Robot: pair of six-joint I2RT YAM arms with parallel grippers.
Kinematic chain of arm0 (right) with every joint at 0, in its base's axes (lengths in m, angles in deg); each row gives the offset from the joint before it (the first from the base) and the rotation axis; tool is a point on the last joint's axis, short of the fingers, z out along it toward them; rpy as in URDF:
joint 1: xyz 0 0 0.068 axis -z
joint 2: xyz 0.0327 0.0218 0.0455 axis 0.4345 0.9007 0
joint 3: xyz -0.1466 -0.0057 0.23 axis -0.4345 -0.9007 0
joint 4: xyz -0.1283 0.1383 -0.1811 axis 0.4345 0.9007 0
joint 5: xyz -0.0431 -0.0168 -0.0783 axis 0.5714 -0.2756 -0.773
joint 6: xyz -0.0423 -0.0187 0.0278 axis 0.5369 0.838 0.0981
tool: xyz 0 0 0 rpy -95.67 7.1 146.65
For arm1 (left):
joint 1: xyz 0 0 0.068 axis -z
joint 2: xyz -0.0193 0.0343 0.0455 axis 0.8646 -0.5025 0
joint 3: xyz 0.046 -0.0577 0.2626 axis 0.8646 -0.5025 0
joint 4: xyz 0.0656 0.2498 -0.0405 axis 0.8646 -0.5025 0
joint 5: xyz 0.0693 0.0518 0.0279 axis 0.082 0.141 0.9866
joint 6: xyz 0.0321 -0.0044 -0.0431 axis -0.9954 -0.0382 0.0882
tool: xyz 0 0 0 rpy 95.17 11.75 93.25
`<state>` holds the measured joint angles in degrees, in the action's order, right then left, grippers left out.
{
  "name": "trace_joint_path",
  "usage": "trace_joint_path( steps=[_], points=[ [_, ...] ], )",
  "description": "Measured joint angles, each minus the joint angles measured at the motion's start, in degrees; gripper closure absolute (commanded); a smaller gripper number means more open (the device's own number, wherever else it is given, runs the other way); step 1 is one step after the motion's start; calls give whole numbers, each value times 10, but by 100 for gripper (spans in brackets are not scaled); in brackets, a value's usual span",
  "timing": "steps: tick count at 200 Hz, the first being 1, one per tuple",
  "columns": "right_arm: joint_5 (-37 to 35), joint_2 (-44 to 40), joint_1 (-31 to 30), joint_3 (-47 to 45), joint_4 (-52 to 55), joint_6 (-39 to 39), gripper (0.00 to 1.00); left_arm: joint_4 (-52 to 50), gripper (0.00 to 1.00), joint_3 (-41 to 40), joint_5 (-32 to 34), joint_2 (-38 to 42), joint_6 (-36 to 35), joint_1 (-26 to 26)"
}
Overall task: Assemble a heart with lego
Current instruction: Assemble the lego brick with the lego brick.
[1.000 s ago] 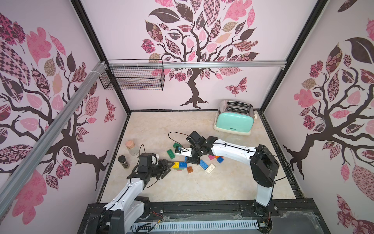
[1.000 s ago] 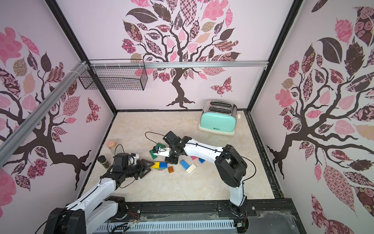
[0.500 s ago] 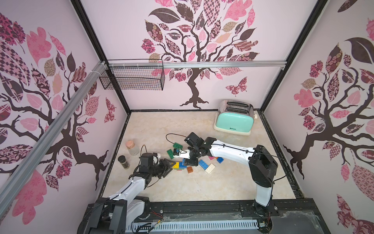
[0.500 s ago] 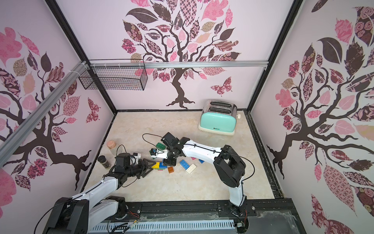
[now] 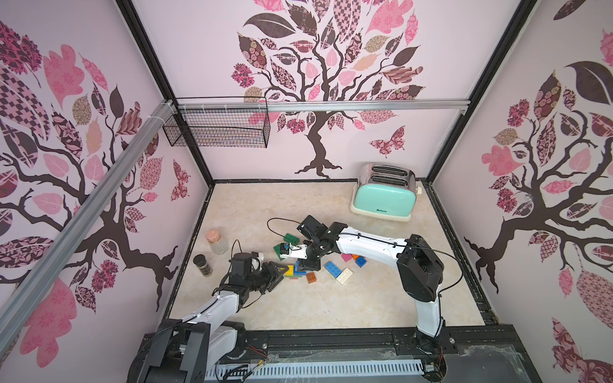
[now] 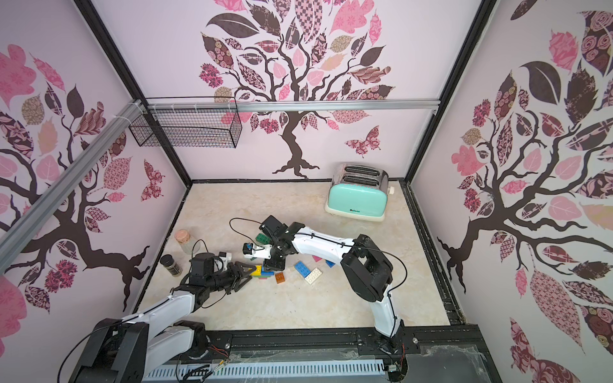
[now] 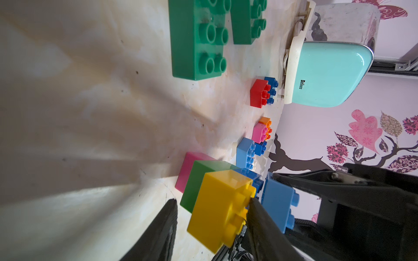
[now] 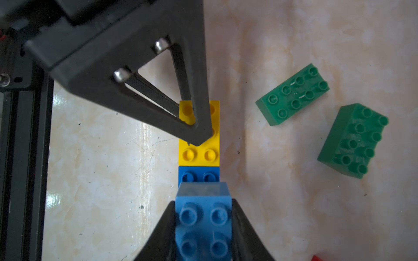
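The lego stack lies near the table's front left: a yellow brick (image 5: 288, 270) (image 8: 199, 156) on a green one (image 7: 203, 178), with pink (image 7: 187, 167) beneath and dark blue (image 8: 199, 176) beside it. My left gripper (image 5: 280, 270) (image 7: 212, 200) is open and straddles the yellow brick (image 7: 217, 208). One finger touches its studs and the other stands off it. My right gripper (image 5: 310, 265) (image 8: 203, 202) is shut on a light blue brick (image 8: 203, 217), held just above the dark blue end of the stack.
Two green bricks (image 5: 292, 238) (image 5: 278, 249) lie behind the stack. Brown (image 5: 311, 278), blue (image 5: 332, 268), white (image 5: 345, 276) and pink (image 5: 346, 257) bricks lie to its right. Two jars (image 5: 217, 240) (image 5: 202, 264) stand left. A mint toaster (image 5: 384, 199) is back right, a wire basket (image 5: 219, 127) on the wall.
My left gripper stayed at the yellow brick and its jaws narrowed. My right gripper moved toward the front left with the light blue brick, over the stack.
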<state>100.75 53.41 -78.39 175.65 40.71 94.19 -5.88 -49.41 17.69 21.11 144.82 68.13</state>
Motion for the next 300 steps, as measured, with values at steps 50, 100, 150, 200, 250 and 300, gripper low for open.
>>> trace_joint_path(
  steps=[50,100,150,200,250,300],
  points=[
    [3,14,-5,14,12,2,71,-2,49,-3,8,9,-1,3],
    [-10,25,-11,33,24,4,71,-3,49,-3,9,9,-2,3],
    [-30,34,-18,48,41,13,71,-3,49,-3,9,8,-2,3],
    [-49,40,-24,58,53,19,72,-3,49,-3,10,8,-2,3],
    [-73,40,-32,54,47,19,72,-3,49,-2,12,8,-3,3],
    [-40,37,-21,43,35,24,71,-7,49,-2,12,9,-5,3]
  ],
)
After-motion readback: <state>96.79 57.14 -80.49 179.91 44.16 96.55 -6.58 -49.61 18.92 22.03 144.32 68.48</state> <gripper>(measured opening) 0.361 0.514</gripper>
